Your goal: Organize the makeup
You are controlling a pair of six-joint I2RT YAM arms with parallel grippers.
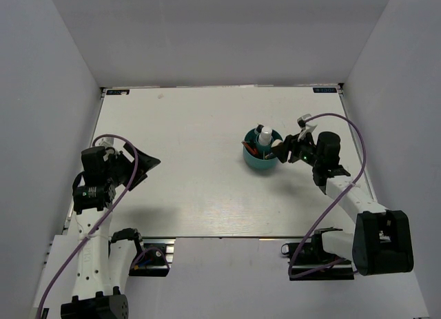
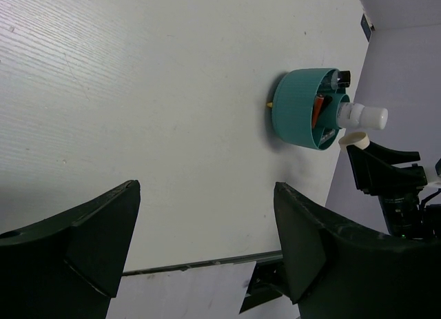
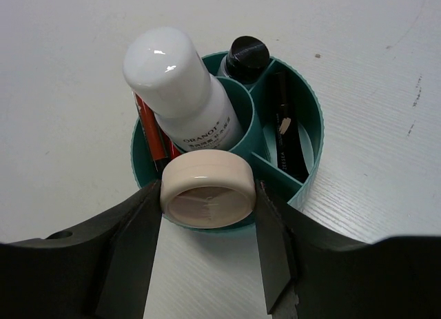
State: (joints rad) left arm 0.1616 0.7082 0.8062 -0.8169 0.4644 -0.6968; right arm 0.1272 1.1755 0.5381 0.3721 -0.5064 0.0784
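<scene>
A teal round divided cup [image 1: 260, 156] stands right of the table's middle; it also shows in the left wrist view [image 2: 303, 109] and the right wrist view [image 3: 309, 119]. In it stand a white bottle [image 3: 180, 89], red sticks [image 3: 150, 133], a black stick [image 3: 282, 122] and a black-capped item [image 3: 247, 56]. My right gripper [image 3: 208, 195] is shut on a round cream-pink compact [image 3: 207, 191], held just above the cup's near rim. In the top view the right gripper [image 1: 284, 148] is at the cup's right side. My left gripper [image 2: 207, 215] is open and empty, far left [image 1: 141, 160].
White walls enclose the table on three sides. The table's near edge [image 2: 207, 264] runs under my left gripper. The right arm [image 1: 344, 188] reaches in from the lower right.
</scene>
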